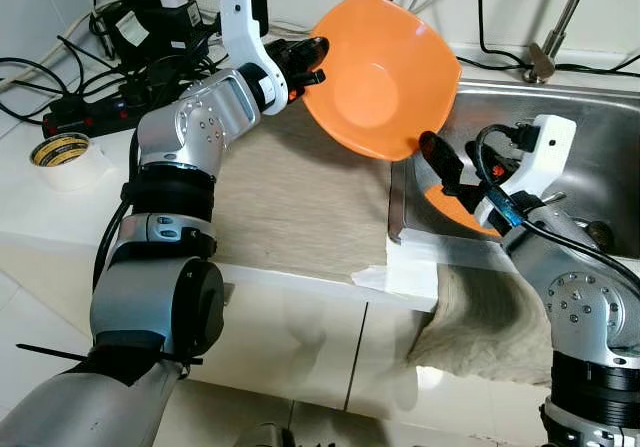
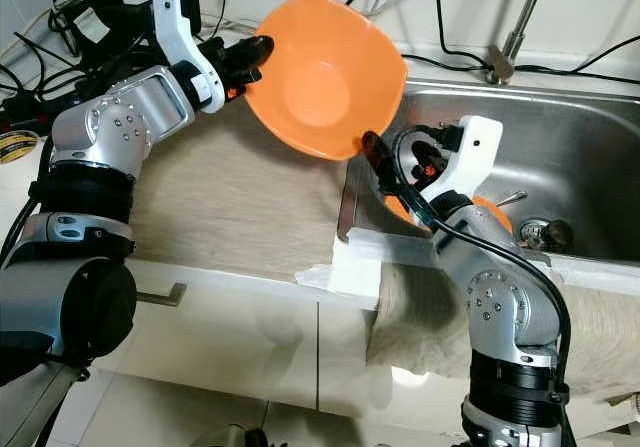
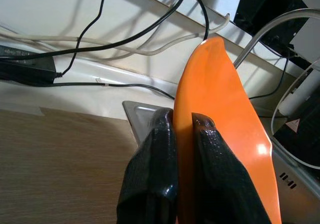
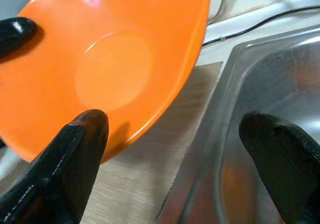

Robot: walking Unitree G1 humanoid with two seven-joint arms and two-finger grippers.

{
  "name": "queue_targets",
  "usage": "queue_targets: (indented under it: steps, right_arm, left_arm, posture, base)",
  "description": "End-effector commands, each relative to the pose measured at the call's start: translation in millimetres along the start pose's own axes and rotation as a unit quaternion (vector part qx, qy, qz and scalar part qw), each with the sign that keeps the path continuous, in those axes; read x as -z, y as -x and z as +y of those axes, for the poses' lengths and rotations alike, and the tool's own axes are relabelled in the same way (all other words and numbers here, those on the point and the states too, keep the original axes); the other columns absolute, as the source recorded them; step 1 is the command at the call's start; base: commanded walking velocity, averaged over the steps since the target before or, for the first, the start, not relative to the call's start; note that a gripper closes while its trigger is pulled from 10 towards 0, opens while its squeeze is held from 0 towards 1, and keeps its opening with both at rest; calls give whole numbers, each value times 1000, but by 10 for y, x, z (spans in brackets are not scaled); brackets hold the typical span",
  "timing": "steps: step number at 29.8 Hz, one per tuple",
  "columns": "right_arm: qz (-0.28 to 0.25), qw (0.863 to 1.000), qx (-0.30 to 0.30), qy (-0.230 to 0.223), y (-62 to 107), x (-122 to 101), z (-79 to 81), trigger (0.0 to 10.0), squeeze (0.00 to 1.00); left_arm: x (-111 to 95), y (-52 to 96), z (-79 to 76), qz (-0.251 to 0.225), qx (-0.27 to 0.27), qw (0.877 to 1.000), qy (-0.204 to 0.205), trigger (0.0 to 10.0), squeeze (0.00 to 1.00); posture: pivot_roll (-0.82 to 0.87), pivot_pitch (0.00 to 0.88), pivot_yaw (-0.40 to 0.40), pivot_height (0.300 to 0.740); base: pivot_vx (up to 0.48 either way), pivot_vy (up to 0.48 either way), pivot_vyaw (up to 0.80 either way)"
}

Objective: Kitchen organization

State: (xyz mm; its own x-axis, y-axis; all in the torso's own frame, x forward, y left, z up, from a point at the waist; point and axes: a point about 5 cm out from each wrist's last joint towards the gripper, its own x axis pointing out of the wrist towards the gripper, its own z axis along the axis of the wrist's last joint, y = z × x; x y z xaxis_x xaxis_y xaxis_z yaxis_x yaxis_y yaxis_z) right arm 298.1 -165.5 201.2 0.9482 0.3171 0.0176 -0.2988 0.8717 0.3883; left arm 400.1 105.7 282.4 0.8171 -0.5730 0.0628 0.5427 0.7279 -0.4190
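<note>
Left gripper [image 1: 315, 59]: your fingers were clamped on the rim of the orange bowl [image 1: 385, 72], one pad [image 3: 155, 169] outside and the other inside, so the bowl hung tilted in the air with its hollow facing the camera.
Right gripper [image 2: 385, 172]: your fingers stood spread wide and held nothing, poised at the sink's near left corner just under the bowl's lower edge, probably ready to take over or steady it.
Counter [image 1: 290, 207]: you had the wood-grain top beside the sink to work over; the bowl was lifted off it, above the seam where the counter meets the sink.
Sink [image 2: 560, 147]: the steel basin lay to your right, and its faucet stem [image 2: 515, 27] rose behind it.
Orange bowl: you carried it by the rim, likely because the thin edge was the only part two fingers could pinch.
Second orange item [image 1: 452, 205]: something orange sat in the basin behind your right gripper; you could not tell what it was.
Cables and power strip [image 1: 95, 117]: clutter at the back left, well apart from the bowl.
Tape roll [image 1: 62, 152]: it lay on the white ledge at far left.
</note>
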Motion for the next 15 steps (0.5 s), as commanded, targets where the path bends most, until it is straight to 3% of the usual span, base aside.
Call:
queue_targets:
  steps: [1, 15]
  right_arm:
    - [-10, 1000, -10, -8, -19, -51, 47, 10000, 0]
    - [-21, 999, -2, -32, -140, -15, 47, 10000, 0]
  left_arm:
    - [-127, 9, -100, -24, 17, 1000, -7, 0, 0]
    - [-184, 34, -328, -24, 67, 997, 35, 0, 0]
  posture:
    - [-119, 0, 60, 732]
    - [-103, 0, 60, 732]
  base:
    - [0, 0, 0]
    - [0, 0, 0]
